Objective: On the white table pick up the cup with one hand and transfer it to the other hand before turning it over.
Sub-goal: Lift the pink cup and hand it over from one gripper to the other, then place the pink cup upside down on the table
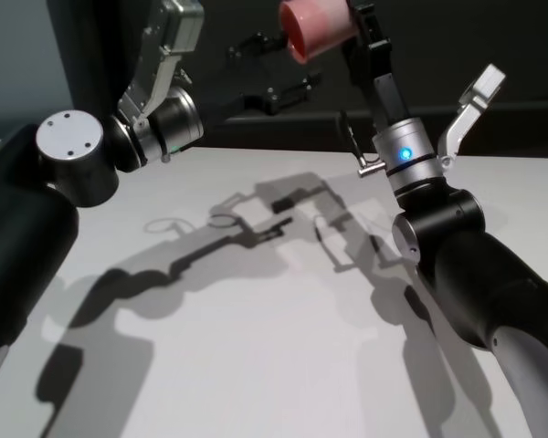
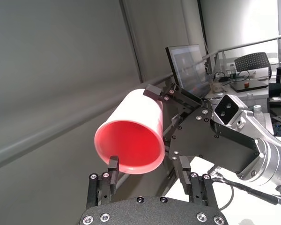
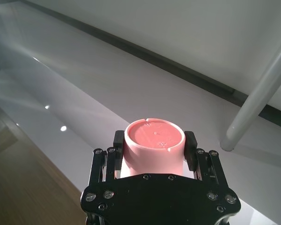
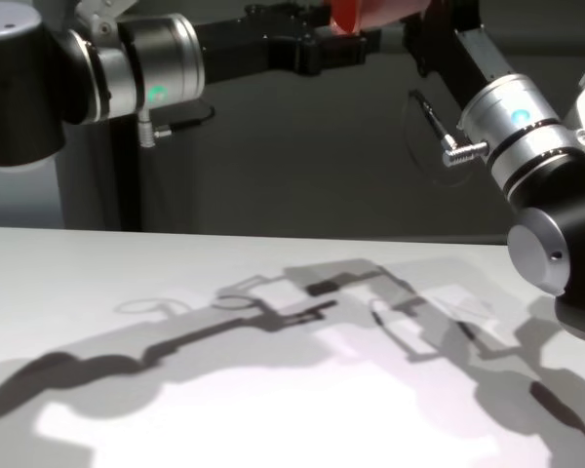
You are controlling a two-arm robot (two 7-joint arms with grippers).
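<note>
The left gripper (image 1: 276, 67) is raised well above the white table (image 1: 256, 347), its arm reaching in from the left, and its jaws stand spread wide. In the left wrist view its two fingertips (image 2: 113, 164) flank the open mouth of the cup (image 2: 131, 132) without pressing it; one tip sits just at the rim, the other is apart. Farther right, the right gripper (image 1: 354, 32) is clamped on the cup's body, a finger pad (image 3: 190, 144) on each side, so the pink cup lies tipped between its jaws, mouth toward the left gripper and its flat base facing the right wrist camera.
</note>
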